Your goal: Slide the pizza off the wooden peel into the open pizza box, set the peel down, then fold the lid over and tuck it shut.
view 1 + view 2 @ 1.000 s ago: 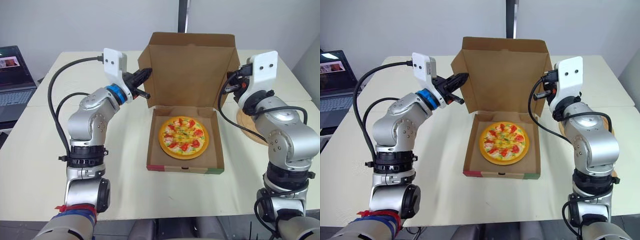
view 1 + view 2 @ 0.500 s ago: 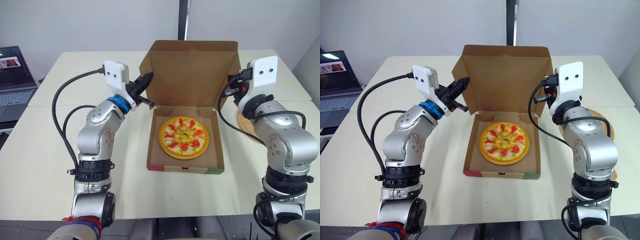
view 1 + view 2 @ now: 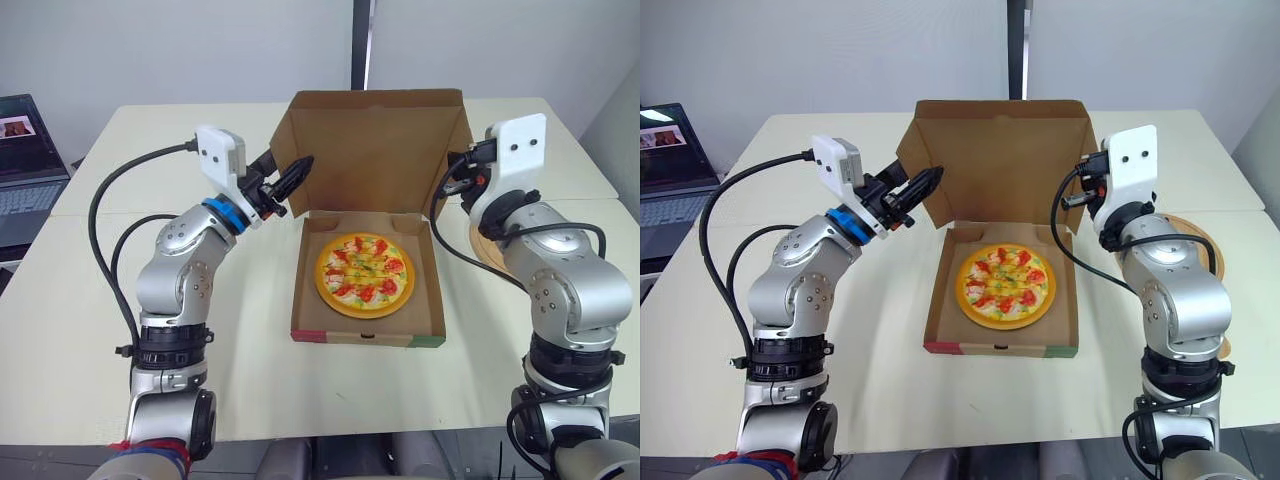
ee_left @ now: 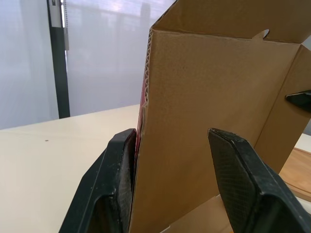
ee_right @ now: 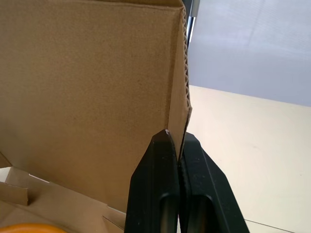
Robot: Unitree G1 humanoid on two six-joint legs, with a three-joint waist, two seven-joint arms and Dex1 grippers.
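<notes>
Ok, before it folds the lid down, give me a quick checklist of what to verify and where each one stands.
1. Pizza in the box: ok, it lies flat on the box floor.
2. Peel set down: ok, it rests on the table beside the right arm.
3. Right gripper holding the lid: ok, shut on the lid's right edge.
4. Left gripper holding the lid: not ok, it is open, straddling the lid's left edge without pinching it.
5. Lid ready to fold: ok, it stands upright with nothing over the box.
</notes>
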